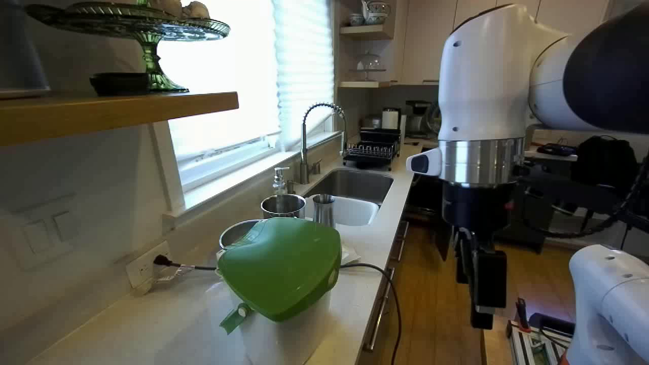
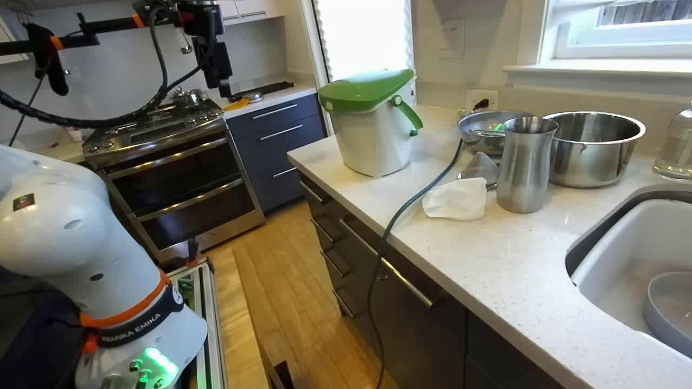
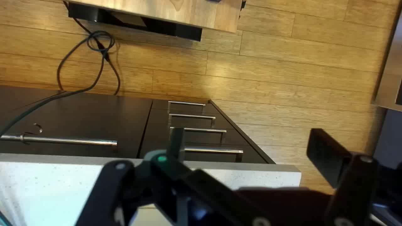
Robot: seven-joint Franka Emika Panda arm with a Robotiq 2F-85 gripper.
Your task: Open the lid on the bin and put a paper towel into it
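Observation:
The cream bin (image 2: 373, 141) stands upright on the counter and also shows in an exterior view (image 1: 289, 337). Its glossy green lid (image 2: 367, 91) sits on top of it, also seen in an exterior view (image 1: 284, 263). A green handle (image 2: 406, 115) hangs at the bin's side. A crumpled white paper towel (image 2: 457, 199) lies on the counter beside a metal cup. My gripper (image 1: 481, 299) points down, apart from the bin and above lid height. It also shows in an exterior view (image 2: 219, 73). In the wrist view, my gripper (image 3: 248, 149) has its fingers wide apart with nothing between them.
A tall metal cup (image 2: 525, 167), a steel pot (image 2: 592, 154) and a metal bowl (image 2: 486, 141) stand near the sink (image 2: 611, 259). A dark cable (image 2: 411, 202) runs over the counter edge (image 3: 78, 159). A wooden shelf (image 1: 116, 112) juts from the wall.

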